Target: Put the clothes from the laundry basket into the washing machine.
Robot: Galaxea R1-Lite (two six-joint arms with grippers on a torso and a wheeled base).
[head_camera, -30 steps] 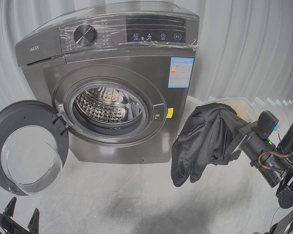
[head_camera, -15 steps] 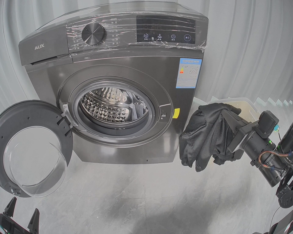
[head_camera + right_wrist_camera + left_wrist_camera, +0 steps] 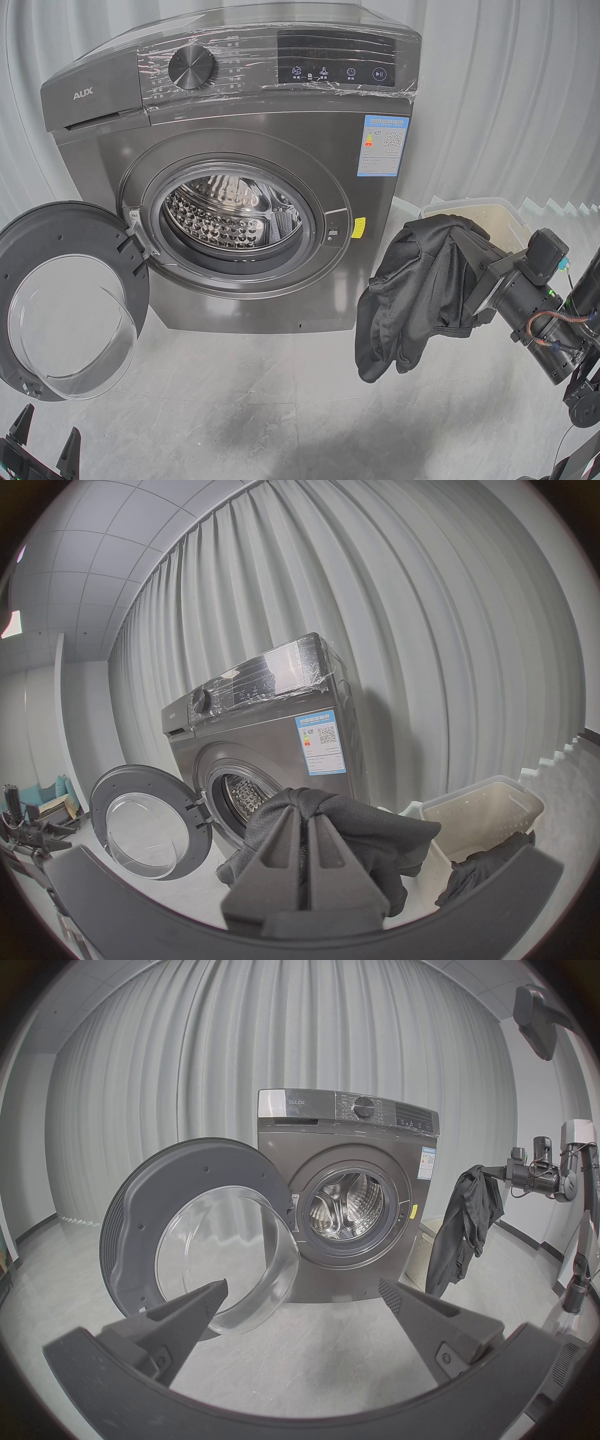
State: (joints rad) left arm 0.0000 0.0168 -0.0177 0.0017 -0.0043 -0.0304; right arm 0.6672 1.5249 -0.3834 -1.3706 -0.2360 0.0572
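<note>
A grey front-loading washing machine (image 3: 250, 119) stands ahead with its round door (image 3: 69, 300) swung wide to the left and the steel drum (image 3: 231, 212) bare inside. My right gripper (image 3: 465, 240) is shut on a black garment (image 3: 419, 287), which hangs in the air right of the machine, above the floor. In the right wrist view the gripper (image 3: 305, 820) pinches the bunched garment (image 3: 375, 836). Behind it sits the white laundry basket (image 3: 494, 215), which also shows as the basket (image 3: 481, 814). My left gripper (image 3: 300, 1294) is open, low at the front left, facing the door (image 3: 194, 1229).
Pale curtains (image 3: 512, 100) run behind the machine. Grey tiled floor (image 3: 250, 400) spreads in front of the machine. The open door takes up room on the left. A dark piece of cloth (image 3: 481, 867) shows near the basket in the right wrist view.
The head view shifted slightly, so the machine sits a little differently. The black garment swung up half a second ago and now hangs long again from my right gripper.
</note>
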